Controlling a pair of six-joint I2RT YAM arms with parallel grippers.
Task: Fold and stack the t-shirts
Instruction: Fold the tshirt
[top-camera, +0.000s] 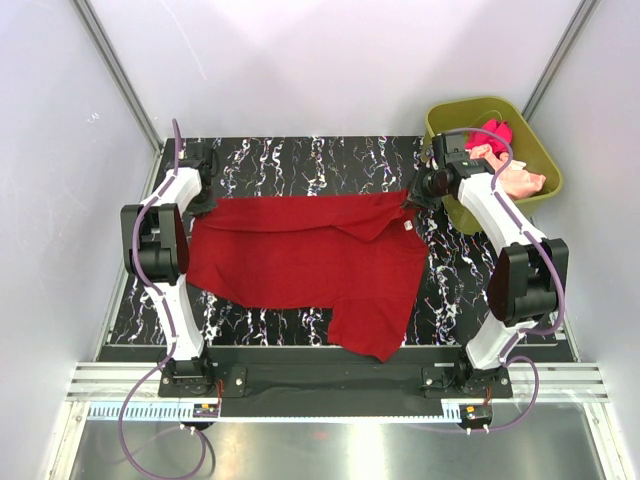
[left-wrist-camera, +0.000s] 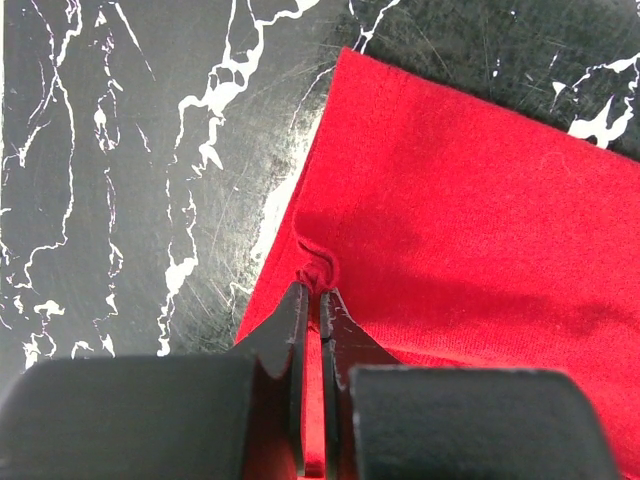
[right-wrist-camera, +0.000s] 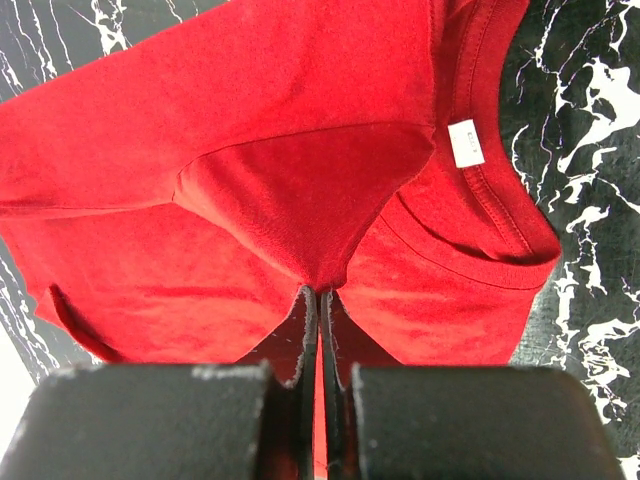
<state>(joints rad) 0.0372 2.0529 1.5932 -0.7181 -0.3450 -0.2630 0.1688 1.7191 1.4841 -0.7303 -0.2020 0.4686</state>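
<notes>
Top external shows us the deep red t-shirt (top-camera: 300, 262) spread on the marbled table (top-camera: 300, 160). Our left gripper (left-wrist-camera: 313, 297) pinches its edge, and our right gripper (right-wrist-camera: 320, 297) pinches a fold near the collar (right-wrist-camera: 480, 205). The magenta t-shirt (top-camera: 495, 132) and peach t-shirt (top-camera: 522, 181) sit in the olive tub (top-camera: 468, 105).

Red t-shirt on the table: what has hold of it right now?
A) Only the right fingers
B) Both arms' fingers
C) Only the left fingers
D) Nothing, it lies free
B: the left fingers are pinched shut on an edge of the red t-shirt, and the right fingers are pinched shut on a raised fold of it.
</notes>
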